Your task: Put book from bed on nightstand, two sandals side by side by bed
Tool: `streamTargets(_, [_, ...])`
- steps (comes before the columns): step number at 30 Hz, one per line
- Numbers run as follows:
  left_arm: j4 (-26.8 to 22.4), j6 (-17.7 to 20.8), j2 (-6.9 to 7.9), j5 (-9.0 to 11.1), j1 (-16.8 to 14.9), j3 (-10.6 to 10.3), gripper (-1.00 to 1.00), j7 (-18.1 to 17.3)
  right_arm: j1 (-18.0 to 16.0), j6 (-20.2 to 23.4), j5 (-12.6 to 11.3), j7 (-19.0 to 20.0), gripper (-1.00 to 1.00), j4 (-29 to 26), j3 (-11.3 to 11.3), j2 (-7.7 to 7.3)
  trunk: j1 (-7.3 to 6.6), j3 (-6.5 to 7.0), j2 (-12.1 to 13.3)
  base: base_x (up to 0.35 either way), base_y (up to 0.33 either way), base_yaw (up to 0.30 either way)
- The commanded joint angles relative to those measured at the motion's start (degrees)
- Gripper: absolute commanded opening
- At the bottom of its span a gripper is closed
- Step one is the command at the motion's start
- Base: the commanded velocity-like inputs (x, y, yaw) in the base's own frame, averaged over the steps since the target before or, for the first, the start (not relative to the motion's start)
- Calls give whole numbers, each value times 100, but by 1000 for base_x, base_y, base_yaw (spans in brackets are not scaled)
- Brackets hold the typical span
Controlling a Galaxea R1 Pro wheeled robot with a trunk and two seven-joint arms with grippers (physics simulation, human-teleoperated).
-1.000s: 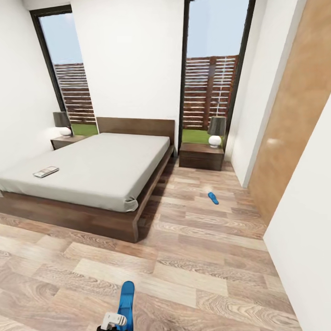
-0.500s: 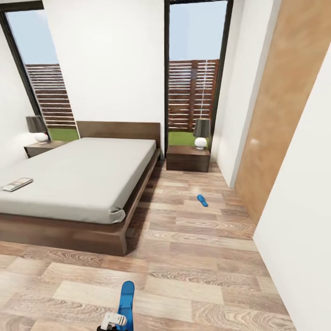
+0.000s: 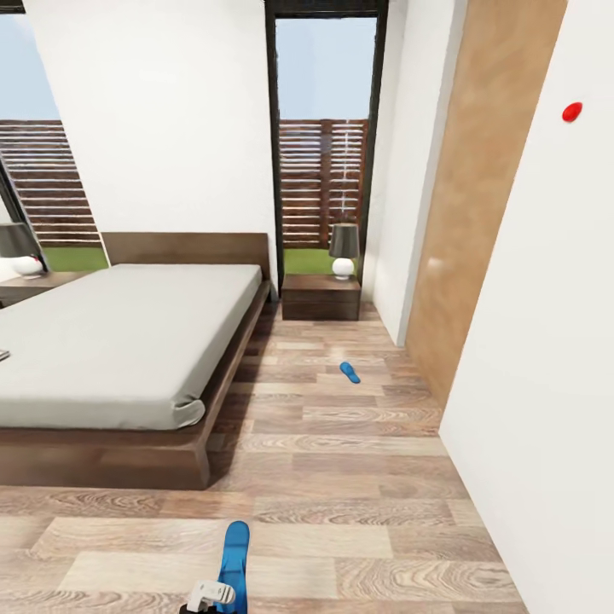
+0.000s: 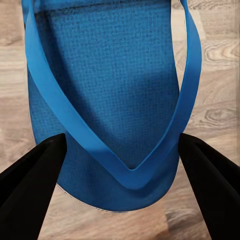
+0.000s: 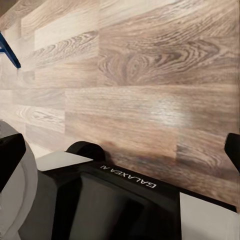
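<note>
One bright blue sandal juts out over the floor at the head view's lower edge, with my left gripper shut on it. In the left wrist view this sandal and its thong strap lie between the two black fingers. The other sandal lies on the planks between the bed and the right wall. A nightstand stands by the headboard. A sliver of the book shows on the mattress at the picture's left edge. My right gripper is open above the floor.
A lamp stands on the near nightstand, and another lamp on the far nightstand across the bed. A wooden door panel and white wall close the right side. My own base shows in the right wrist view.
The whole head picture has slid left as the camera turned right, so the book is now almost off the edge. The held sandal and left gripper keep their place.
</note>
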Motion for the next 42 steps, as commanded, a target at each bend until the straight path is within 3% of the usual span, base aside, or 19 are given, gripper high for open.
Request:
streamTargets(1, [4, -20, 3, 54, -3, -51, -100, -16, -3, 44, -59, 4, 100, -4, 40, -5, -1, 1, -2, 0, 0, -213])
streamTargets(20, [1, -11, 3, 77, -3, -51, -100, -9, -3, 44, -60, 4, 100, -4, 40, -5, -1, 20, -2, 0, 0, -34])
streamTargets(42, [-4, -11, 3, 81, -3, -51, -100, -7, -3, 44, -59, 4, 100, -4, 40, -5, -484, 415, 880, 0, 0, 0])
